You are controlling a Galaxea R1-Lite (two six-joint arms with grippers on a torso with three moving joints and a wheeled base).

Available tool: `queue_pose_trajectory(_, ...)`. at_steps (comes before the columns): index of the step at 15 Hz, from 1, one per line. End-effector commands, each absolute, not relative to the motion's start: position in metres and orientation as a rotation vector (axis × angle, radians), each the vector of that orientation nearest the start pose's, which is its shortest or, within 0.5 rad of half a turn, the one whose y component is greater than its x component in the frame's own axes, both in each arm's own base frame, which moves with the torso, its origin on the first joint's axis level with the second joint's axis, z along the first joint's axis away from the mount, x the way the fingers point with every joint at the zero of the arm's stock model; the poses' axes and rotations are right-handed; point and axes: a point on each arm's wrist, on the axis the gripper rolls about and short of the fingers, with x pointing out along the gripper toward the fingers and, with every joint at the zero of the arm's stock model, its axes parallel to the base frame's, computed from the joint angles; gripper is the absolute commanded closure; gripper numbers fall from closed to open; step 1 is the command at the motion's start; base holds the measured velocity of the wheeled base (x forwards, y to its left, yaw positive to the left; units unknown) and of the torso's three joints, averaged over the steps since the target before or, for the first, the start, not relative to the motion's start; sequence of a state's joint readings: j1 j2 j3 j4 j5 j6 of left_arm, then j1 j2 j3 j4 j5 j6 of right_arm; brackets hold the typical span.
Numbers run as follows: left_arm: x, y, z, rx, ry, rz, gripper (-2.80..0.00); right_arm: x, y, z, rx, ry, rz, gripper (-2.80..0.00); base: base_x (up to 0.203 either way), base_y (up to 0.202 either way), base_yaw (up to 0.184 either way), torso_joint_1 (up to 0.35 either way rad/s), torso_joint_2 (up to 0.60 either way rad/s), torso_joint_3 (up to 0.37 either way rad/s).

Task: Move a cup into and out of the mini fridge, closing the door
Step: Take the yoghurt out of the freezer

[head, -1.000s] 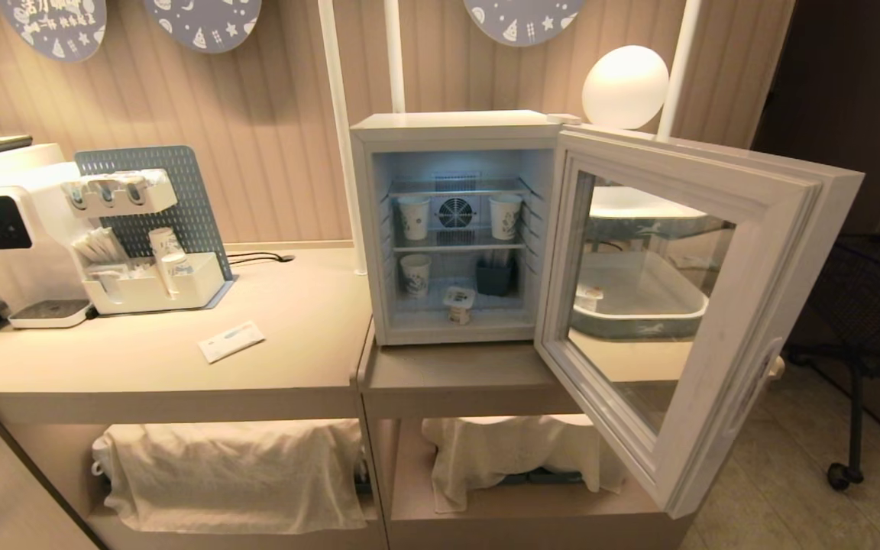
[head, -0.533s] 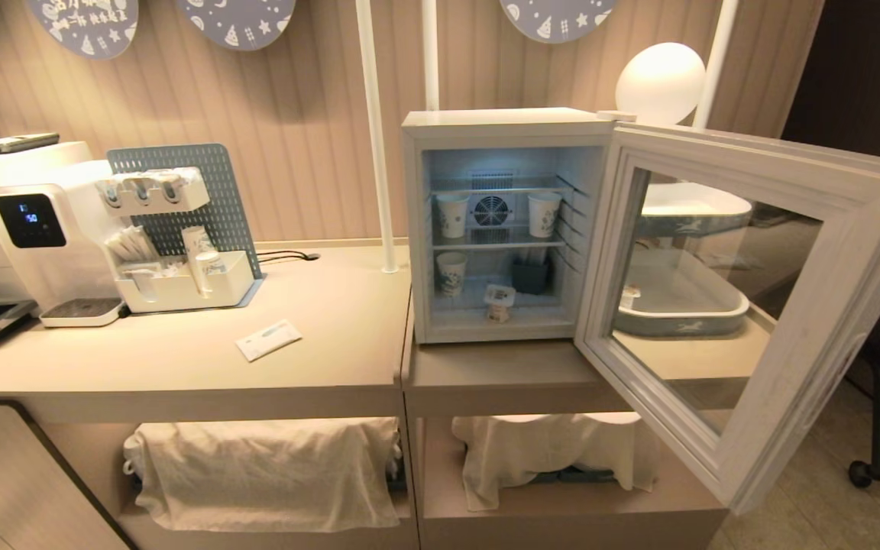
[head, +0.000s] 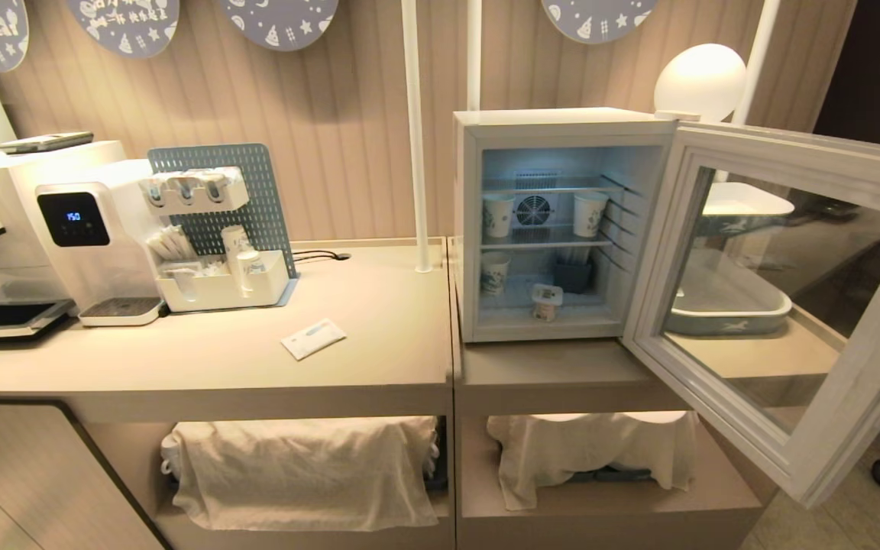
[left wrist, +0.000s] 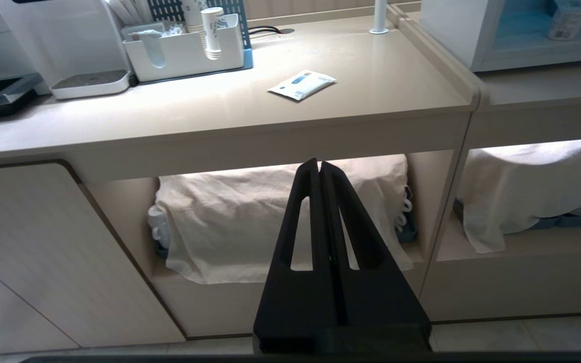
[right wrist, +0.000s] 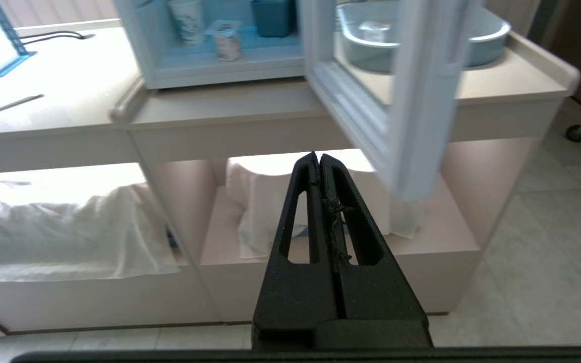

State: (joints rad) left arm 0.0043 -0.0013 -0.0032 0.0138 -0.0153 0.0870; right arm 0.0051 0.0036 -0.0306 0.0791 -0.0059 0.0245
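The mini fridge [head: 562, 122] stands on the right counter section, lit inside. Its door [head: 791, 149] is swung wide open to the right. The cup [head: 546, 298], a small white pot with a printed lid, sits on the fridge floor near the front. The right wrist view also shows the cup [right wrist: 226, 43] and the door [right wrist: 421, 101]. My left gripper [left wrist: 319, 164] hangs shut and empty, low before the left counter's under-shelf. My right gripper [right wrist: 319, 157] is shut and empty too, low below the fridge's counter. Neither arm shows in the head view.
Patterned paper cups [head: 498, 215] and a dark bin [head: 571, 276] share the fridge shelves. A water dispenser [head: 81, 229], organiser [head: 218, 283] and sachet [head: 313, 338] are on the left counter. A tray [head: 730, 305] lies behind the door. Cloths [head: 302, 470] cover the under-shelves.
The whole scene has slid to the right in the head view, so the camera has moved. The fridge, door and cup keep their places relative to each other.
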Motion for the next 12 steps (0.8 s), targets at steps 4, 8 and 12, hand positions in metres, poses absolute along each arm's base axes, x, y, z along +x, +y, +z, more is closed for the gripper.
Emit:
queue_pose_trajectory(4, -0.023, -0.0005, 0.0749, 0.089, 0.01, -0.011, 0.0, -0.025, -0.0003, 0.0759, 0.024, 0.053, 0.0, 0.0, 0.0, 0.181, 0.004, 0.003, 0.0, 0.003)
queue_pose_trajectory(8, -0.0232, -0.0005, 0.075, 0.09, 0.012, -0.011, 0.0, -0.025, -0.0003, 0.0759, 0.024, 0.054, 0.001, 0.0, 0.0, 0.06, 0.008, 0.001, 0.0, 0.0)
queue_pose_trajectory(12, -0.0233, -0.0005, 0.075, 0.09, 0.015, -0.011, 0.0, -0.025, -0.0003, 0.076, 0.024, 0.052, -0.001, 0.0, 0.091, -0.001, 0.006, 0.003, 0.0, 0.003)
